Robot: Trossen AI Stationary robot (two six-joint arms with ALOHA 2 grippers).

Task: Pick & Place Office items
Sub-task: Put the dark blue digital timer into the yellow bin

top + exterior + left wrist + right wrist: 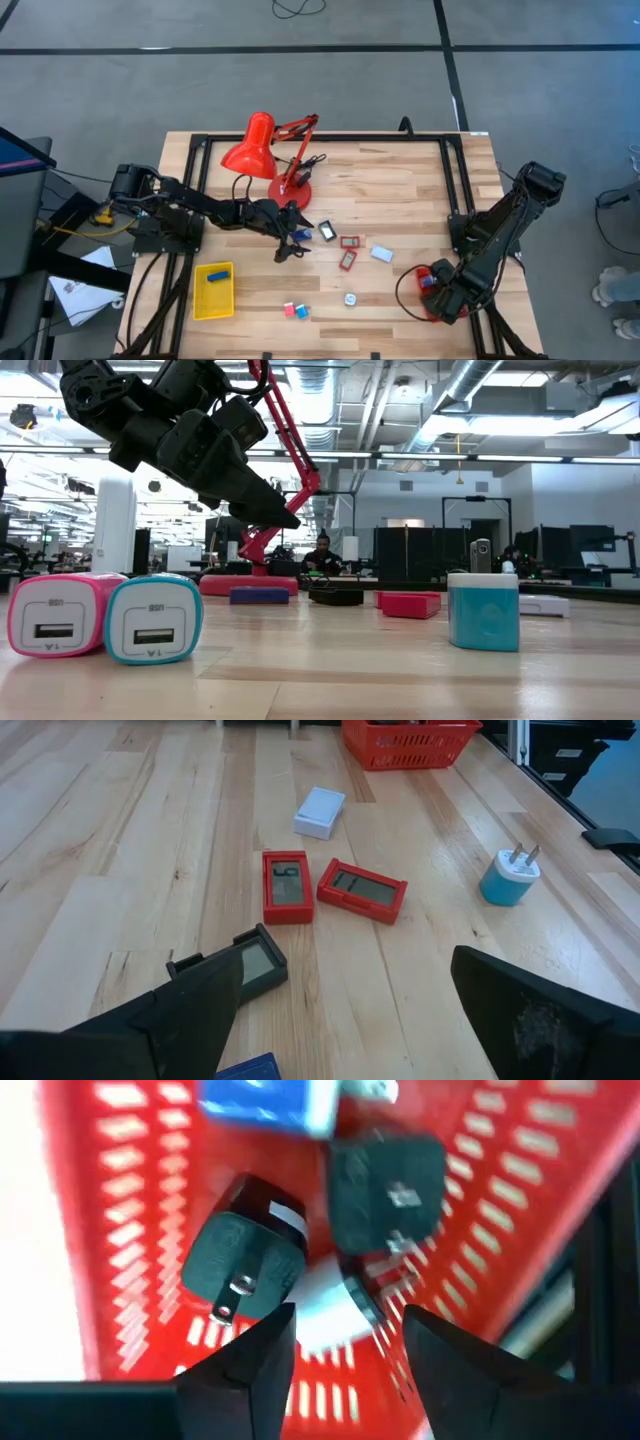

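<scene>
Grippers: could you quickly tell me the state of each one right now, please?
Left gripper: open, holding nothing, above the blue clock.
Right gripper: open, holding nothing, over the red basket with the chargers.

Some text can be read: the pink charger (55,628) and teal charger (153,620), lower left, carry tiny upside-down markings, "USB" and "1A".

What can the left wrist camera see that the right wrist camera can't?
Only the left wrist view shows two red timers, a black timer, a white block and a blue charger on the table.

Only the right wrist view shows two black chargers inside.

Both show the red basket.
</scene>
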